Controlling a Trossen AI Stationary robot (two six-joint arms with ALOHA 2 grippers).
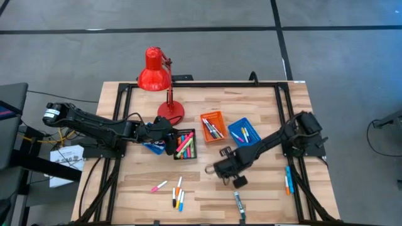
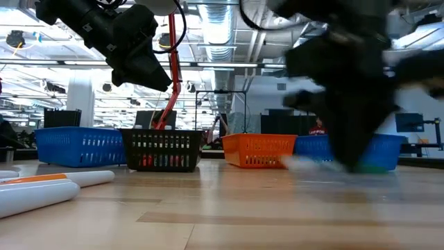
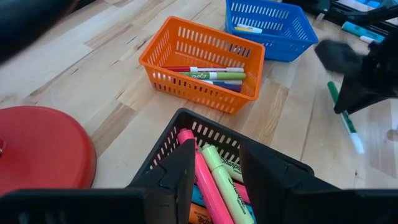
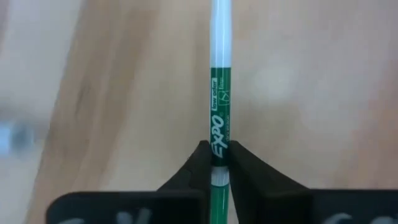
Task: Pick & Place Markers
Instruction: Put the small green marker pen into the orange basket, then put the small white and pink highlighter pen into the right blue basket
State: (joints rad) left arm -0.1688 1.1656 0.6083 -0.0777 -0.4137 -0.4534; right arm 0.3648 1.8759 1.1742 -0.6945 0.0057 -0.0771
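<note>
My right gripper is shut on a green and white marker, a little to the near side of the table's middle in the high view. My left gripper is open over the black tray. Pink and yellow-green markers lie in that tray, under the gap between the fingers. More markers lie in the orange tray and the blue tray. Loose markers lie on the wood by the near edge. Others lie by the right rail. My right gripper pinches the marker's green barrel at its printed label between the two fingers. The fingers come from above and lie across the marker. The white end sticks out ahead of them. Whether the marker is clear of the table, I cannot tell.
A red desk lamp stands on its round base at the far left of the trays. A second blue tray sits beside the black one, under my left gripper. Bare wood lies between the trays and the near edge.
</note>
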